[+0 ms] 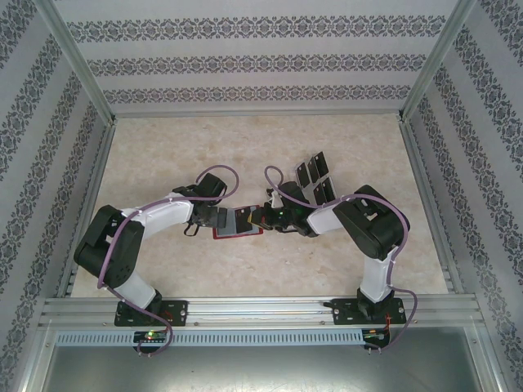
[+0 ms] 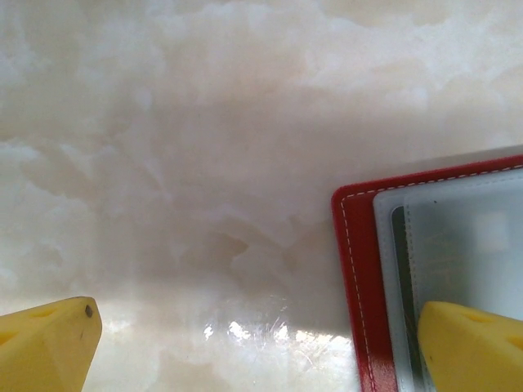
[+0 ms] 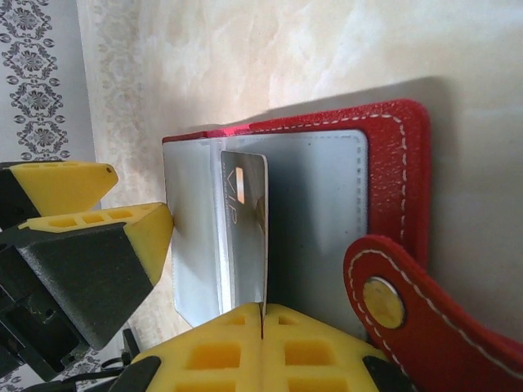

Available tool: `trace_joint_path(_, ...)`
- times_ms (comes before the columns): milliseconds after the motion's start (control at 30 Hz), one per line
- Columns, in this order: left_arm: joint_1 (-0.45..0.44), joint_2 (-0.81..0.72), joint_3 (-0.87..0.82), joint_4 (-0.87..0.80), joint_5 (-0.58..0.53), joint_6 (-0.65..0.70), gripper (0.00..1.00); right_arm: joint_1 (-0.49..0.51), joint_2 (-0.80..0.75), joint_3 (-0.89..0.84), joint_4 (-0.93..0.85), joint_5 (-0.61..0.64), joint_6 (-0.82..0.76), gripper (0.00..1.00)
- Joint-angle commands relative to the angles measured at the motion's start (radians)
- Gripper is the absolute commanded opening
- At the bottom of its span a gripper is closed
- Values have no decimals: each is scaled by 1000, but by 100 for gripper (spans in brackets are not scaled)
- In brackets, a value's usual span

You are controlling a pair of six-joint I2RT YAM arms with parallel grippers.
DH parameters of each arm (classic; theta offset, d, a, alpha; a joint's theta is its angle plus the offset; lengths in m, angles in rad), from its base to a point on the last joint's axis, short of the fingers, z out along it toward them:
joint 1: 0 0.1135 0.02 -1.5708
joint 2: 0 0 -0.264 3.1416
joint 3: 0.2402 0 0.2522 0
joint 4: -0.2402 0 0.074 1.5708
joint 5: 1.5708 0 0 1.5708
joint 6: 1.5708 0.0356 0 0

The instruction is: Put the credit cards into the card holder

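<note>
step: card [image 3: 245, 237] going into holder [image 3: 392, 163] pocket
right claw [image 3: 263, 314]: pinching card
left claw [image 2: 257, 351]: spread, one finger over holder's left end
holder: open, middle of counter [image 1: 327, 261], between claws
next: likely push card left, deeper, then release

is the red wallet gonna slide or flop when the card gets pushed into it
Likely slides: the card holder lies flat on a glossy table, though a finger of the open left gripper seems to rest on it. Probably floppy: its clasp tab curls up. The card in the shut right gripper stands straight, so fairly stiff.
</note>
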Motion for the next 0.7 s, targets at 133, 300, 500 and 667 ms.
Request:
trace_joint_path(133,12,20,-6,-117,-24,-34,100,-3,8,-5,-56,-10,42,0)
trace_joint_path(300,11,22,-34,-96,-7,-56,100,1,11,6,-63,-25,76,0)
trace_joint_path(500,11,23,-46,-90,-2,-60,100,15,21,27,-74,-31,96,0)
trace_joint_path(667,11,23,-48,-88,1,-60,100,29,32,44,-69,-29,108,0)
